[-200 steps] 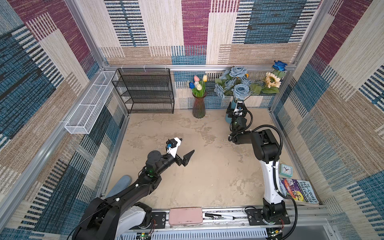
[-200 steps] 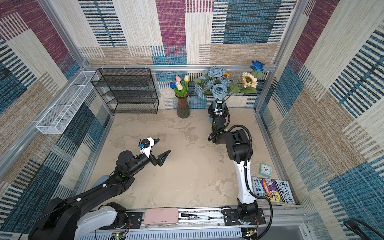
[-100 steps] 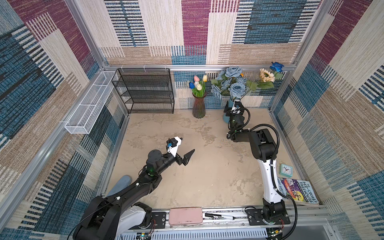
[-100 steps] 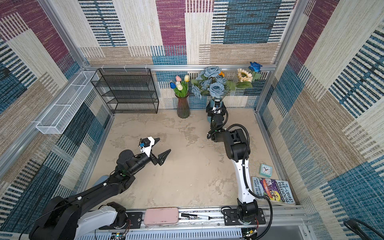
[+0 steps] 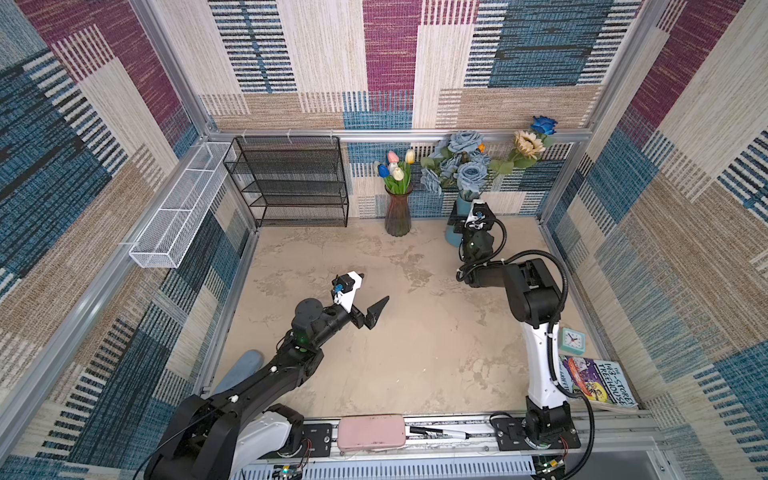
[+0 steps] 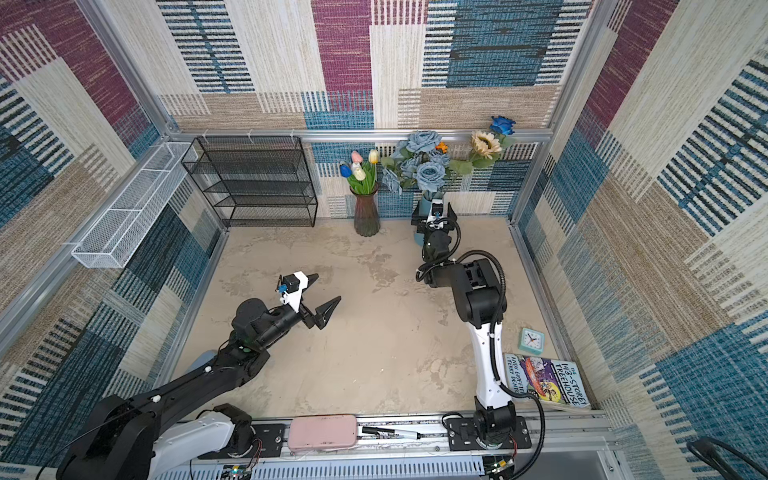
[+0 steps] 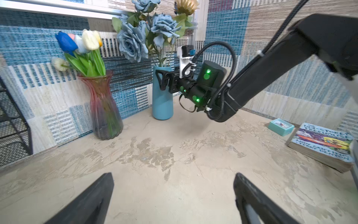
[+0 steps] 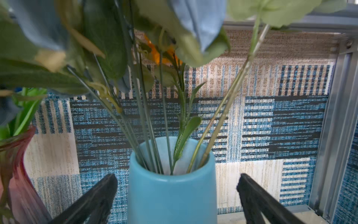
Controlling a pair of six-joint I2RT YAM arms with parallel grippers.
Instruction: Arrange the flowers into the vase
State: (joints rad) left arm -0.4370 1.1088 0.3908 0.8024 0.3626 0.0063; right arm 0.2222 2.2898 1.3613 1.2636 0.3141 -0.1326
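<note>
- Handling, my guess: the artificial long-stemmed flowers (image 6: 419, 166) are light, with wiry stems (image 8: 163, 116) that look springy. Grip low on the bare stems, never the soft cloth heads.
- Look: dusty-blue rose bunch (image 5: 467, 172), cream sunflower (image 5: 528, 143), deep-blue rose (image 5: 543, 124), all splaying outward.
- Where: in the tall matte blue ceramic vase (image 7: 162, 104) at the far edge of the beige surface (image 5: 415, 353). Small tulips (image 5: 397, 166) fill the ribbed pink glass vase (image 5: 398, 216) beside it.
- Right hand (image 8: 177, 176): wide, straddling the blue vase, gripping nothing.
- Left hand (image 5: 374, 286): wide, empty, well apart.
</note>
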